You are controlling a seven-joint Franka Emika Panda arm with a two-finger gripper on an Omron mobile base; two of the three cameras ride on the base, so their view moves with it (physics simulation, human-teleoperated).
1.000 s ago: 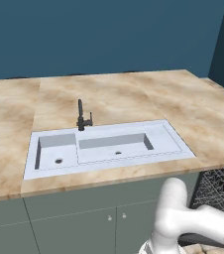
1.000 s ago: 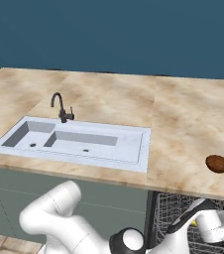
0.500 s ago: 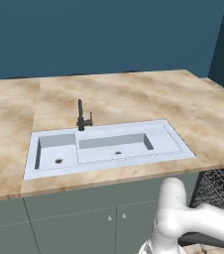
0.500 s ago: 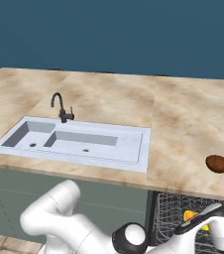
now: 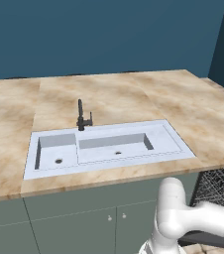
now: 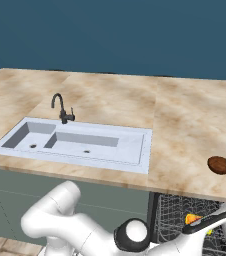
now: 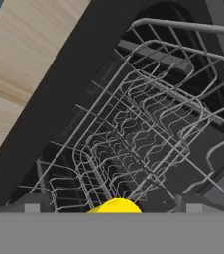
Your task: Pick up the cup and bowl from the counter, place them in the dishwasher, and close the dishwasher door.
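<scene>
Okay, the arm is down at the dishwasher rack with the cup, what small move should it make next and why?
Probably lift the open gripper straight up out of the dark wire-mesh dishwasher rack. The small orange-yellow cup sits in the rack between the spread dark fingertips, apparently released, while the small brown bowl waits on the beige marble counter.

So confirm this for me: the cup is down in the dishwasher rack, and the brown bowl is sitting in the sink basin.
Half right. The cup is down in the dishwasher rack, but the brown bowl is not in the sink. The right base view shows it on the counter, well to the right of the sink, near the front edge above the dishwasher.
</scene>
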